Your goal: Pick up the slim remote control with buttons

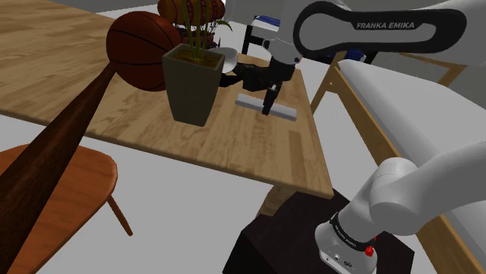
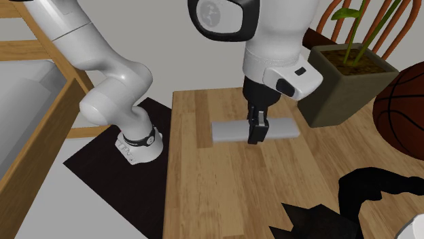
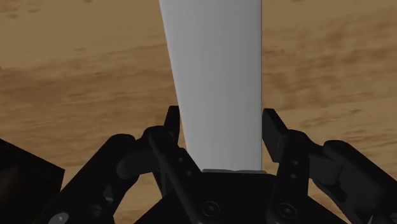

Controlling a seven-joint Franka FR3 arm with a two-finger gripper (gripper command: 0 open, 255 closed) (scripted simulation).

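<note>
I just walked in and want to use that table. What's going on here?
The white arm has its black claw down over a slim grey remote lying on the wooden table. In the wrist view its fingers sit against both long edges of the remote with no gap showing, so it looks gripped. The remote seems to rest on the table, not yet lifted. A potted plant and a basketball stand close by.

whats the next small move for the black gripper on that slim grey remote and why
Probably a short straight lift. The all-black two-finger gripper straddles the slim plain grey remote control near its middle, its fingers seemingly pressed against both long edges, while the remote lies flat on the light wooden table. Raising it slightly would test the grip.
</note>
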